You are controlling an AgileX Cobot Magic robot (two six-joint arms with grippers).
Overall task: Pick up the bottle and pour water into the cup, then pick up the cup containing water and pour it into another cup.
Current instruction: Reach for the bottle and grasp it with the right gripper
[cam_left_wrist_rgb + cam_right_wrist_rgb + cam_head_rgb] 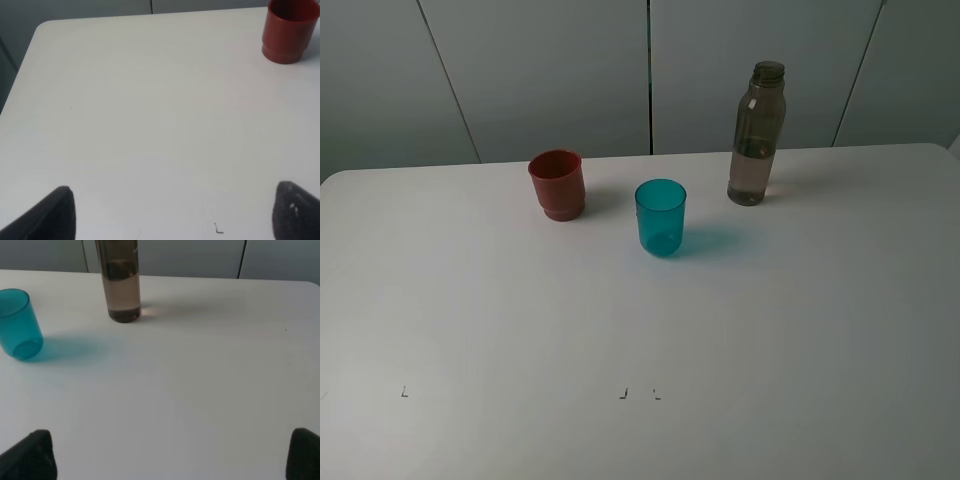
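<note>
Pickup not begun: left claw (175, 215) and right claw (167, 455) stand open, empty (well apart from everything). The right claw should next encircle the tall smoky-grey plastic bottle (756, 140).

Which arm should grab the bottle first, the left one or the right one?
Probably the right. The bottle stands on the right of the table, and the open right end effector faces it. The left end effector sees only the red cup.
</note>
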